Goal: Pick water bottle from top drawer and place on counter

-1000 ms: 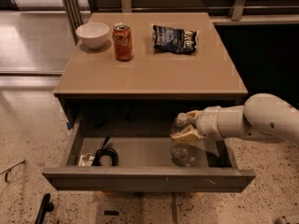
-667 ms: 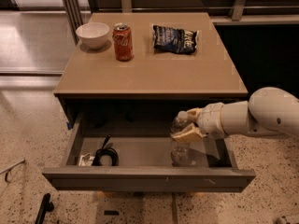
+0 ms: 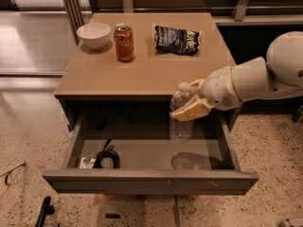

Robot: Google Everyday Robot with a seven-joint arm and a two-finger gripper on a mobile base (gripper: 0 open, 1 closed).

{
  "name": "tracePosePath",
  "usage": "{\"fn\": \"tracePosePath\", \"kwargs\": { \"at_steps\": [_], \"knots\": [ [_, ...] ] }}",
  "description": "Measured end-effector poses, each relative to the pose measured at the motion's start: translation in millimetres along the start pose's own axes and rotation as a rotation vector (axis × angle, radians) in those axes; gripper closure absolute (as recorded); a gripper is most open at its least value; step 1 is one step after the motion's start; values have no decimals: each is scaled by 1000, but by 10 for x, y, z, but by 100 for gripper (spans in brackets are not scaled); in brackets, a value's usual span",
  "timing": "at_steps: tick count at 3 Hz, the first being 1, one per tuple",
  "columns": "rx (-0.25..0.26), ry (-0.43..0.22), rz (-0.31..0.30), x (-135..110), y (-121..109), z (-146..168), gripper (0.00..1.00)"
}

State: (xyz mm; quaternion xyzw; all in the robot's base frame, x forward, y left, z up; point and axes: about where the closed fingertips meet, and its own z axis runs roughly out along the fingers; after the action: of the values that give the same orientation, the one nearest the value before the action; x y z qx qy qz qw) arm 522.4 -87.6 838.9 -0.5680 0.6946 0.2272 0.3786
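The water bottle (image 3: 180, 119) is a clear plastic bottle with a white cap, held upright in the air above the right half of the open top drawer (image 3: 151, 181). My gripper (image 3: 190, 104) is shut on its upper part, with tan fingers (image 3: 191, 110) across it. The bottle's cap is level with the front edge of the counter (image 3: 151, 67), and its base hangs clear of the grey drawer floor. The white arm reaches in from the right.
On the counter stand a white bowl (image 3: 93, 35) at the back left, a red soda can (image 3: 125, 42) beside it and a dark chip bag (image 3: 178, 39) at the back right. A black coiled cable (image 3: 107, 156) lies at the drawer's left front. Speckled floor surrounds the cabinet.
The gripper has lifted the water bottle up from the drawer floor; the bottle now hangs in the air near the counter's edge height. The arm has risen with it.
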Motion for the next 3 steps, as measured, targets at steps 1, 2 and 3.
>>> {"fn": "tracePosePath", "kwargs": {
  "at_steps": [1,2,3],
  "knots": [
    [1,0,0,4,1,3,100],
    [15,-23,39,-178,-66,-165,100],
    [51,-58,38,-532,-281,-404,100]
  ]
}}
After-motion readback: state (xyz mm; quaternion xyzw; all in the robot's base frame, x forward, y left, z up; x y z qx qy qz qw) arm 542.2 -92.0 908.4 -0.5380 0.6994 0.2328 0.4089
